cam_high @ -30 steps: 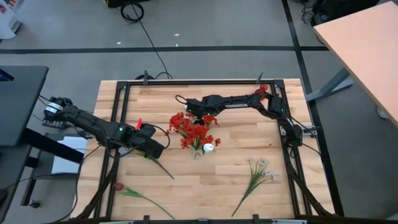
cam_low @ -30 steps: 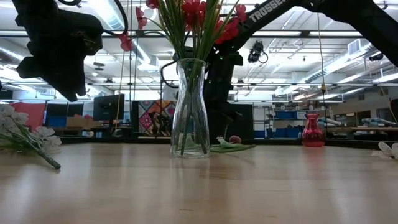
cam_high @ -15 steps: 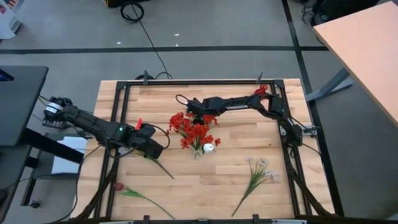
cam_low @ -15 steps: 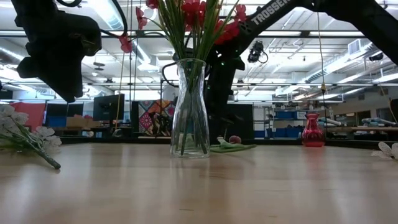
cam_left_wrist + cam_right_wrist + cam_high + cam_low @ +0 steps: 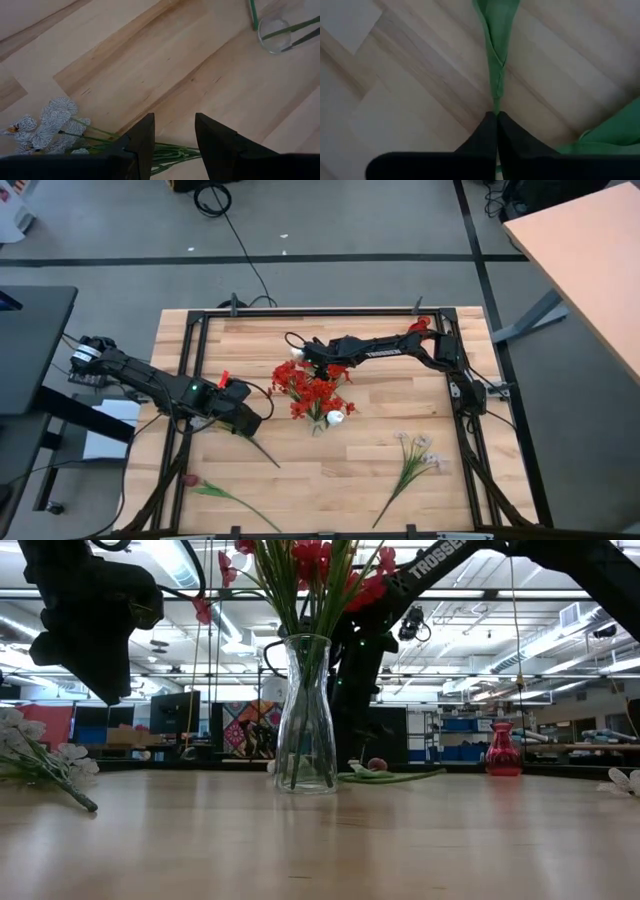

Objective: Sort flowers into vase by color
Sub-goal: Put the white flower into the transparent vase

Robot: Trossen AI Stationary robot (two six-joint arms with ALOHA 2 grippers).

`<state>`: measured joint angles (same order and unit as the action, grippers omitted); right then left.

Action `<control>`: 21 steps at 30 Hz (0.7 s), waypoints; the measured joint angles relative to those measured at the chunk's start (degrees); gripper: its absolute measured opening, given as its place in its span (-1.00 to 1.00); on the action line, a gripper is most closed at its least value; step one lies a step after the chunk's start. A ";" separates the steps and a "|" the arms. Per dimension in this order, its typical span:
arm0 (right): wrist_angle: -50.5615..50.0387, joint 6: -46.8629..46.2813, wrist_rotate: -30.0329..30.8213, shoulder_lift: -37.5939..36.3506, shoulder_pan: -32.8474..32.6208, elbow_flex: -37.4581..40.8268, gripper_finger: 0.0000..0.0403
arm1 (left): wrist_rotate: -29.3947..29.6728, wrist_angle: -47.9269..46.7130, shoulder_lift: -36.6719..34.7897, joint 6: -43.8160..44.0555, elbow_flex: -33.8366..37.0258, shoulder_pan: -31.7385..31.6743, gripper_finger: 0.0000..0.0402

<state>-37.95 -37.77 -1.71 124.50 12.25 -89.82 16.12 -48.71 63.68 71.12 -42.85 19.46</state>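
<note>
A clear glass vase (image 5: 305,710) stands mid-table and holds red flowers (image 5: 312,388). My right gripper (image 5: 303,358) is just beyond it toward the far edge, low over the table and shut on a green leafy stem (image 5: 496,60). A pale bud (image 5: 296,352) shows beside it. My left gripper (image 5: 172,132) is open and hovers high above a whitish-lilac spray (image 5: 47,125), whose stem (image 5: 258,446) lies flat. A maroon tulip (image 5: 190,480) and another pale spray (image 5: 415,455) lie flat near the near edge. My right gripper pinches the thin green stem (image 5: 496,102) between its two shut fingers (image 5: 487,132), coming from above and pointing down. The stem runs straight on from the fingertips. The stem and its leaf (image 5: 395,777) lie at table level behind the vase.
The black frame rails (image 5: 300,313) run around the wooden table top. A small white thing (image 5: 335,418) sits at the vase's near side. Bare wood lies between the vase and the near edge. A red vase (image 5: 501,750) stands at the table's far right edge.
My right gripper has closed and shifted slightly by the vase. The stem it holds has slid along the table: its green end now reaches farther out from behind the vase in the low view, and a pale bud has come into sight beside the gripper.
</note>
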 joint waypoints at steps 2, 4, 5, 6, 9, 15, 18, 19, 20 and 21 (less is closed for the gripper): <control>-0.92 -0.28 0.65 -1.63 -0.49 0.35 -0.97 | -0.14 0.00 0.00 0.02 0.00 0.05 -0.27; -0.48 -0.95 2.01 -4.30 -0.76 0.37 -0.98 | -0.84 0.24 -0.02 -0.07 0.00 0.05 -0.27; -0.13 -1.01 2.81 -6.03 -0.81 0.24 -0.98 | -0.95 0.64 -0.02 -0.22 0.00 0.05 -0.27; 0.07 -0.98 3.96 -7.83 -0.81 0.11 -0.98 | -0.94 1.33 -0.06 -0.22 -0.02 0.16 -0.27; 0.59 -0.98 8.19 -12.21 -0.77 0.05 -0.99 | 0.23 1.59 -0.75 0.05 -0.02 0.85 -0.27; 3.70 0.51 13.96 -20.83 -0.55 0.04 -0.99 | 6.00 1.76 -4.72 -0.30 -0.02 1.67 -0.27; 7.89 4.38 16.46 -23.96 -0.59 0.04 -1.00 | 10.50 3.59 -7.88 -3.52 -0.02 1.67 -0.27; 9.74 5.34 17.06 -25.01 -0.82 0.04 -1.00 | 12.37 4.96 -8.87 -5.75 -0.01 1.66 -0.27; 11.87 6.49 17.31 -26.01 -1.01 0.04 -1.00 | 14.44 6.46 -9.75 -8.11 -0.02 1.53 -0.27; 14.68 8.24 17.24 -26.97 -1.13 0.04 -1.00 | 16.82 8.64 -10.58 -11.03 -0.01 1.25 -0.27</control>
<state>-23.27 -29.53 15.53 97.53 11.11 -89.78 32.94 -40.07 53.10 60.09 -42.86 20.70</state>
